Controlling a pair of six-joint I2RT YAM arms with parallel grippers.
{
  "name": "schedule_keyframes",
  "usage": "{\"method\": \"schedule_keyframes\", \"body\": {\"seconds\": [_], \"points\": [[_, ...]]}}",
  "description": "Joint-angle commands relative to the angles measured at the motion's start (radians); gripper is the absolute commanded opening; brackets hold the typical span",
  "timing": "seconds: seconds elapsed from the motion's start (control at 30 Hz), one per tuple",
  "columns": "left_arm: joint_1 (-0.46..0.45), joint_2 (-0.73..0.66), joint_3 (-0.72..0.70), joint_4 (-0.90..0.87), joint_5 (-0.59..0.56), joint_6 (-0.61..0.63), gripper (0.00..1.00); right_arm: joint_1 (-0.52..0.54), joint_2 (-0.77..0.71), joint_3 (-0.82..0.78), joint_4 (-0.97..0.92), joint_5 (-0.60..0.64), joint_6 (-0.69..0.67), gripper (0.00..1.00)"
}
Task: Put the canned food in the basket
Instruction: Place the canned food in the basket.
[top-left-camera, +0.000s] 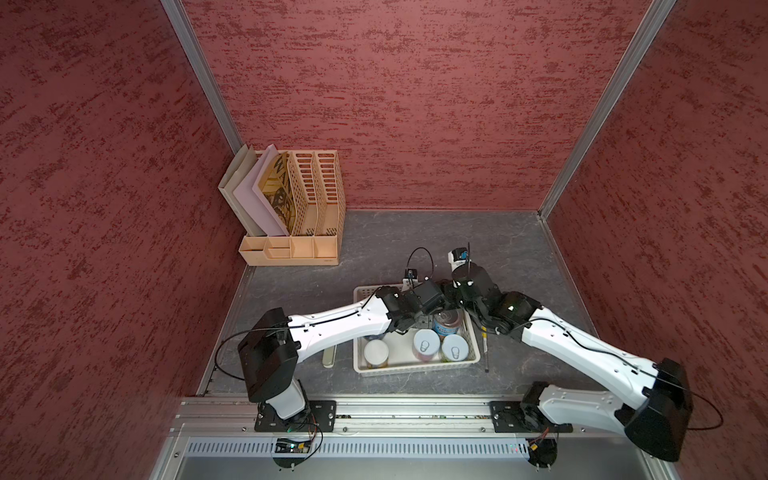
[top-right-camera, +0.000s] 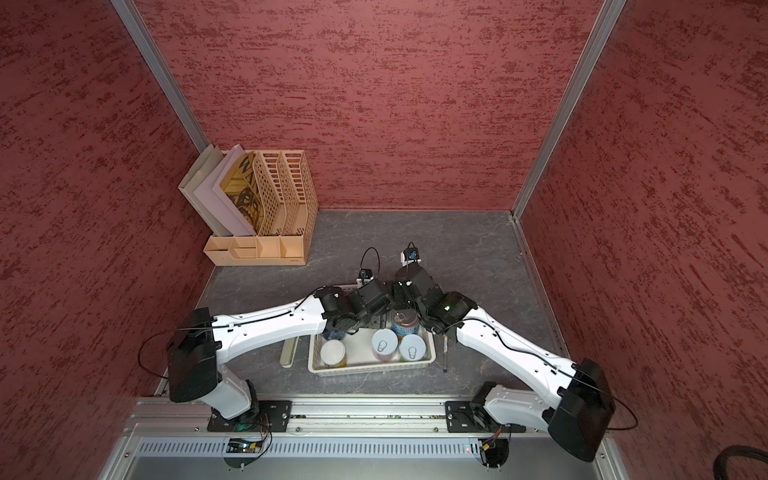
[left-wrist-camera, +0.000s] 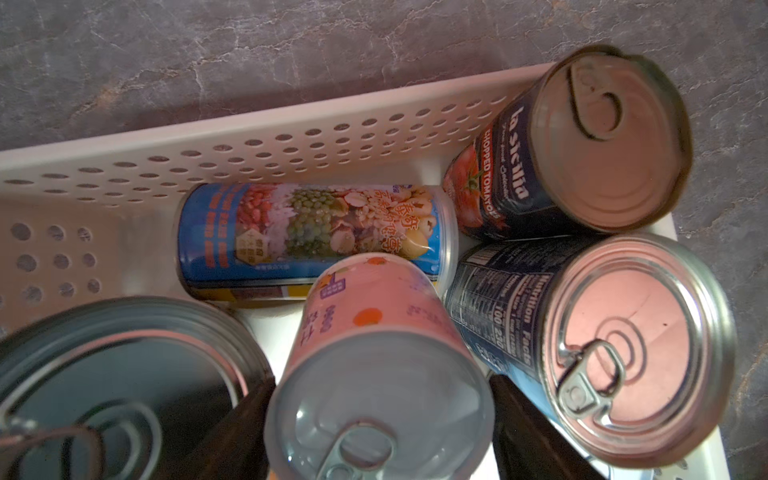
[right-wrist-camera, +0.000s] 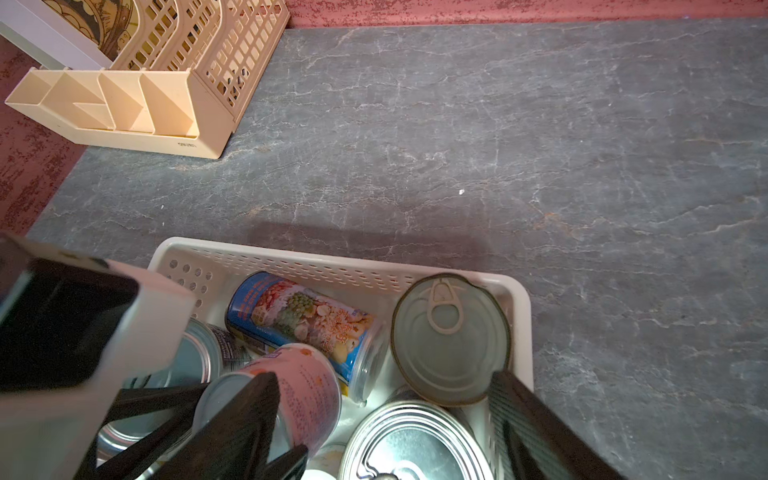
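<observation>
- The basket (top-left-camera: 415, 368) stands on the counter near the middle of its front edge. Every can I can find is inside it, and none stands on the bare counter.
- The left end effector (left-wrist-camera: 380, 386) pinches a pink-labelled can (left-wrist-camera: 374, 324) near its top, one finger on each side, over the middle of the basket. Whether the can's base touches the basket floor is hidden.
- The right end effector (right-wrist-camera: 384, 378) is spread wide just beside it, above the cans on the basket's right side. It appears to grip nothing.
- Toppling: the pink-labelled can looks tilted in the right wrist view. Let go like that, it would probably tip over and end up like the blue mixed-grain can (left-wrist-camera: 311, 232), which lies on its side along the basket's far wall.
- Jamming: the gap is tight. The chopped-tomato can (left-wrist-camera: 582, 141) in the far right corner, the dark can with a nutrition panel (left-wrist-camera: 623, 345) and a wide silver-topped can (left-wrist-camera: 116, 374) crowd it. A crooked descent could catch a neighbour's rim.
- Collision: the two end effectors hang very close. Spreading the left fingers or lifting out could strike a right finger or knock a can.
- The pen (top-left-camera: 484, 349) and the olive case (top-left-camera: 328, 357) lie on the counter either side of the basket. A wide retreat could sweep them.
</observation>
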Motion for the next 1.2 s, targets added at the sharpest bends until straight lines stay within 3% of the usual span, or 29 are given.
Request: {"method": "schedule_keyframes", "body": {"seconds": [0.0, 0.6, 0.97, 1.17], "points": [[0.023, 0.02, -0.056, -0.143, -0.024, -0.049, 0.34, -0.008, 0.004, 0.008, 0.025, -0.01, 0.004, 0.85], [0.022, -0.088, 0.015, -0.231, -0.079, -0.03, 0.35, -0.009, 0.016, 0.01, 0.025, -0.012, 0.002, 0.85], [-0.045, 0.013, 0.189, -0.302, -0.088, -0.021, 0.34, -0.009, -0.007, 0.006, 0.02, -0.007, 0.004, 0.85], [-0.051, 0.05, 0.185, -0.292, -0.07, -0.054, 0.35, -0.01, -0.015, 0.007, 0.018, -0.01, 0.001, 0.84]]}}
